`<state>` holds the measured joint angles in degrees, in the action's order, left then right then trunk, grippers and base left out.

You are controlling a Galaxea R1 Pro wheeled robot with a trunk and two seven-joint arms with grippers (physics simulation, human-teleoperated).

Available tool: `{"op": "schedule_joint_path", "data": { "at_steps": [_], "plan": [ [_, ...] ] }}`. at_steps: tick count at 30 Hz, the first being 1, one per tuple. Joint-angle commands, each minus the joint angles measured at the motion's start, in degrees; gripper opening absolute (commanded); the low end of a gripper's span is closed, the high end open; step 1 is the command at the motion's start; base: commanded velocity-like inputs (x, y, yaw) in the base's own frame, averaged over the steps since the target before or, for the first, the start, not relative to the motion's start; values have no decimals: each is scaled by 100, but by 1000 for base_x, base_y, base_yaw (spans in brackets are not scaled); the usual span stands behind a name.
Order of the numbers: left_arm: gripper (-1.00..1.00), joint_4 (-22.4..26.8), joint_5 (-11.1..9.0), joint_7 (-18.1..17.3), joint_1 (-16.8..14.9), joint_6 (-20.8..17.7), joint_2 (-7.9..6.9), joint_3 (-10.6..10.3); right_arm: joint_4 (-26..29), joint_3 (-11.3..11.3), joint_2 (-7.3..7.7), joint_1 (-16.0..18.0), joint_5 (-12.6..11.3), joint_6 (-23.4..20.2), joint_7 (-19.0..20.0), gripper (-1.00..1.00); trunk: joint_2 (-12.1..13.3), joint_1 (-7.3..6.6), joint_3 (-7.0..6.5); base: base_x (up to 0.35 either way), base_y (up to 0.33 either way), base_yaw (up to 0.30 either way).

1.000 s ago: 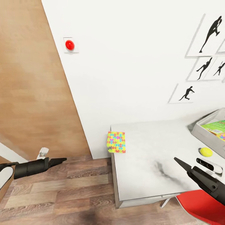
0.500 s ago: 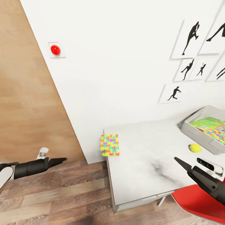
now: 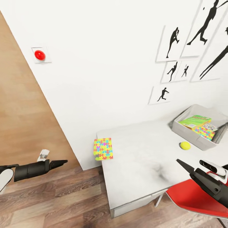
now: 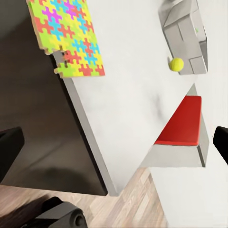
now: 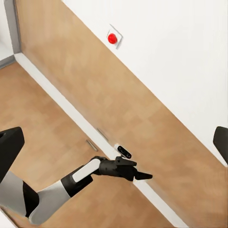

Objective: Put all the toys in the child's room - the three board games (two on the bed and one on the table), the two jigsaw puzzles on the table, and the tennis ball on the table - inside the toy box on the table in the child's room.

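A multicoloured jigsaw puzzle point(image 3: 103, 148) point(image 4: 66, 40) lies at the left edge of the light grey table point(image 3: 139, 164), overhanging it a little. The tennis ball point(image 3: 185, 145) point(image 4: 177, 64) rests on the tabletop just in front of the toy box point(image 3: 190, 134) point(image 4: 183, 31). Inside the toy box are a green board game point(image 3: 194, 121) and another jigsaw point(image 3: 205, 133). My left gripper point(image 3: 63, 163) hovers over the floor left of the table, open and empty. My right gripper point(image 3: 181, 163) hangs open and empty over the table's near right part.
A red chair point(image 3: 193, 198) point(image 4: 183, 121) stands tucked at the table's near right side, under my right arm. A wood-panelled door point(image 3: 22, 120) is at the left, with a red button point(image 3: 40, 55) on the white wall. Wood-plank floor point(image 3: 63, 199) lies left of the table.
The whole view has swung right: the table, puzzle and ball slid left in the picture and more of the toy box came into view. Both arms keep their pose.
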<state>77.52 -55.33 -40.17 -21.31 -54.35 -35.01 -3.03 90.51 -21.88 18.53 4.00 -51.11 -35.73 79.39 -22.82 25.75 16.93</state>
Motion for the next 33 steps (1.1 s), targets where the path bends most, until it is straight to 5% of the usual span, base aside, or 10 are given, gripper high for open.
{"op": "schedule_joint_path", "data": {
  "at_steps": [1,21,33],
  "plan": [
    [100,-1,-13,-8,-5,-27,-3,-5,1,0,1,4,-20,-57,6,100,-10,3,2,16,85,-197],
    [100,9,-4,-421,-4,-23,-5,-9,10,0,0,4,-21,206,6,100,-10,3,-153,22,70,-186],
    [100,9,-4,-455,-4,-23,-6,-10,10,4,-1,4,-21,249,6,100,-10,3,-263,0,93,-41]
  ]
}}
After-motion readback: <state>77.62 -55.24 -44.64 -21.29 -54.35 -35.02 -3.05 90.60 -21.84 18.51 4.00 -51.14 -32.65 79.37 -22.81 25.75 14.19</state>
